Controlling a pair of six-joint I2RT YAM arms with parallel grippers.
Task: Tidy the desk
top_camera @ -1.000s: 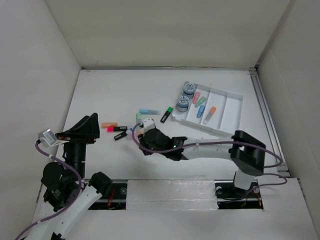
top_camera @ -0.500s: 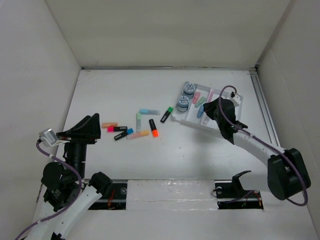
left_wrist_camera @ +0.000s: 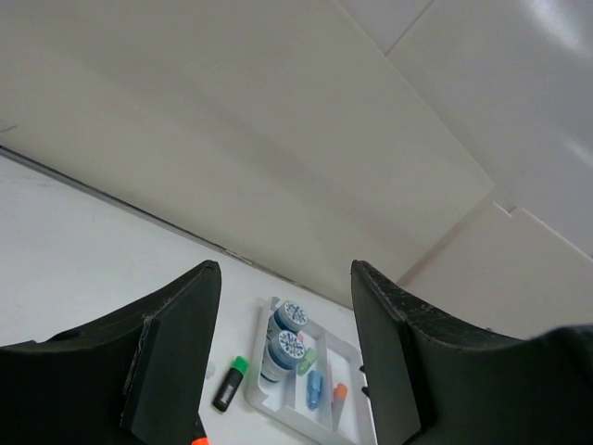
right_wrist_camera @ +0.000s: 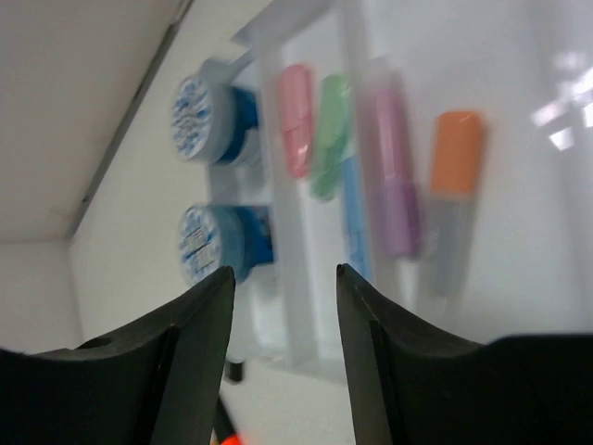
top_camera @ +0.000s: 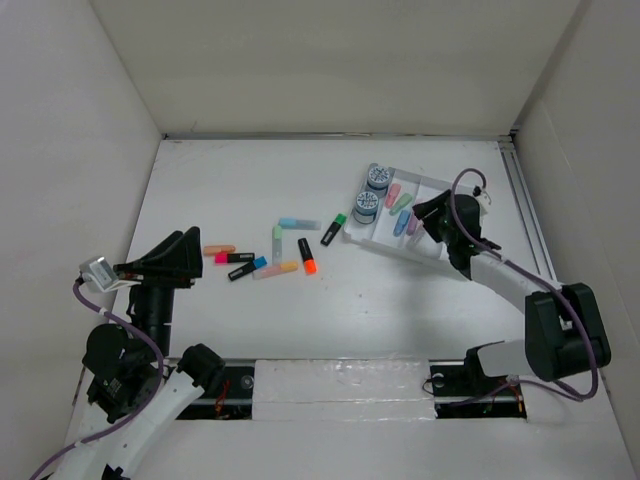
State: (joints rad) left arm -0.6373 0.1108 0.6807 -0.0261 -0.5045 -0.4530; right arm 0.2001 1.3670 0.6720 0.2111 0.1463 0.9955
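Observation:
The desk [top_camera: 400, 300] is the wide white tabletop. Loose highlighters lie left of centre, among them an orange-tipped black one [top_camera: 306, 255] and a green-capped black one [top_camera: 334, 229] [left_wrist_camera: 230, 385]. At the right stands a white compartmented tray [top_camera: 468, 222] [left_wrist_camera: 254, 396]. My right gripper [top_camera: 422, 213] [right_wrist_camera: 283, 273] hovers over the tray, open and empty. Just past its fingertips a purple highlighter [right_wrist_camera: 394, 185] lies in the tray beside an orange one [right_wrist_camera: 454, 204]. My left gripper [top_camera: 185, 245] [left_wrist_camera: 283, 278] hangs open and empty above the desk's left side.
The tray also holds two blue round jars [top_camera: 377, 177] [top_camera: 365, 203], plus pink [right_wrist_camera: 296, 130], green [right_wrist_camera: 329, 148] and blue [right_wrist_camera: 355, 213] highlighters. White walls enclose the desk on three sides. A metal rail [top_camera: 530, 220] runs along the right edge.
My right arm swung from the highlighter cluster at mid-desk over to the tray. Its jaws have opened, and the purple highlighter now lies in the tray. The left arm has not moved.

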